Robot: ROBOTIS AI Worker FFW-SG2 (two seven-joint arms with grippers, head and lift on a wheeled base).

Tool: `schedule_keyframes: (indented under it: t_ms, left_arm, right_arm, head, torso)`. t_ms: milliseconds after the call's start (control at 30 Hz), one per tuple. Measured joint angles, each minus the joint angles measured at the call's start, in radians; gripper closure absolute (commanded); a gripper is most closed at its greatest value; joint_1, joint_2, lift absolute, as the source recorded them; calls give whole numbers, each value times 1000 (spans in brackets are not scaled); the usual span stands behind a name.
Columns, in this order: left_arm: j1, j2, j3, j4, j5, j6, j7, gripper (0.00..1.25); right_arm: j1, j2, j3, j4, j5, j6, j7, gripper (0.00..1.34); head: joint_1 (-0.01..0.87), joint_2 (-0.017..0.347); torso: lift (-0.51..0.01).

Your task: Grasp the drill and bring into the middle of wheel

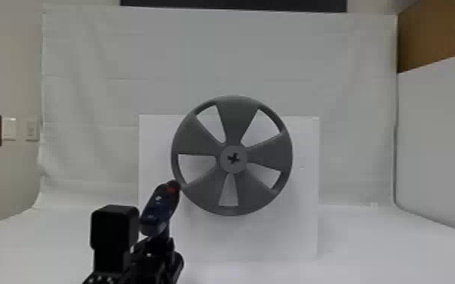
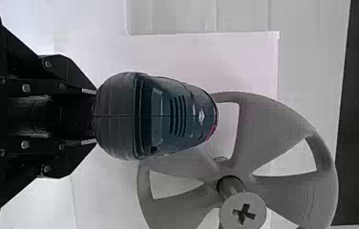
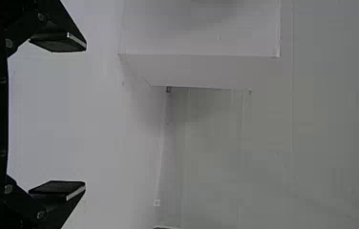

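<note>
Drill (image 1: 160, 209): in the head view, the left pincer (image 1: 157, 241) holds it tilted at the lower left edge of the grey wheel (image 1: 234, 113), away from the hub (image 1: 227, 166). In the left wrist view, that pincer (image 2: 94, 117) pinches the drill, its nose pointing away from the fingers (image 2: 89, 141). In the right wrist view, the right pincer (image 3: 85, 116) is spread wide, near a white box (image 3: 192, 70).

Soft diffuse light, faint shadow below the wheel (image 1: 234, 121), brighter patch on tabletop (image 1: 219, 273)
</note>
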Motion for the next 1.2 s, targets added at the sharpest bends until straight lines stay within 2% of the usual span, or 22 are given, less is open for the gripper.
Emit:
schedule_keyframes:
  t_ms: [1200]
  left_arm:
    - [2, -11, 31, 132, 12, -41, 24, 1211]
  right_arm:
    - [0, 2, 1, 0, 3, 0, 0, 259]
  head:
    - [0, 0]
  torso:
    - [-406]
